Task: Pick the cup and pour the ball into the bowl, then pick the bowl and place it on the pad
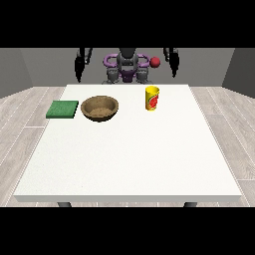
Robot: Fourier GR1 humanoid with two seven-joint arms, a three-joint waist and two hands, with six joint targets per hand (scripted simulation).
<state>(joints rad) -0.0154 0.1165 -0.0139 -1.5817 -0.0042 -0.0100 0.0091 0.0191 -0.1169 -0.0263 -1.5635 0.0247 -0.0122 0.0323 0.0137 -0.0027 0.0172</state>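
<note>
Table (149, 159), white and large, fills most of the front view; the robot (127, 67) stands behind its far edge, small at the view's top.

Cup (152, 98): yellow with a red mark on its side, upright, on the far part of the table, right of centre. Nothing touches it. Its inside cannot be seen from this angle, so whether a ball sits in it cannot be told.

Bowl (99, 108): brown, wooden-looking, upright, on the far left part of the table, left of the cup and well apart from it. The interior that shows looks bare.

Pad (63, 109): green, flat and square, at the table's left edge, just beside the bowl on its left, with a narrow strip of table between them.

Red sphere (155, 62): seen near the robot's shoulder, above and behind the cup, off the table surface. Whether it is part of the robot or a loose thing cannot be told.

Hand at the view's left (78, 69): hangs down beside the body, behind the table's far edge, well apart from pad and bowl. Too small to tell whether the fingers are apart or together.

Hand at the view's right (174, 63): hangs likewise, behind and right of the cup, not touching it. Finger state cannot be told either.
</note>
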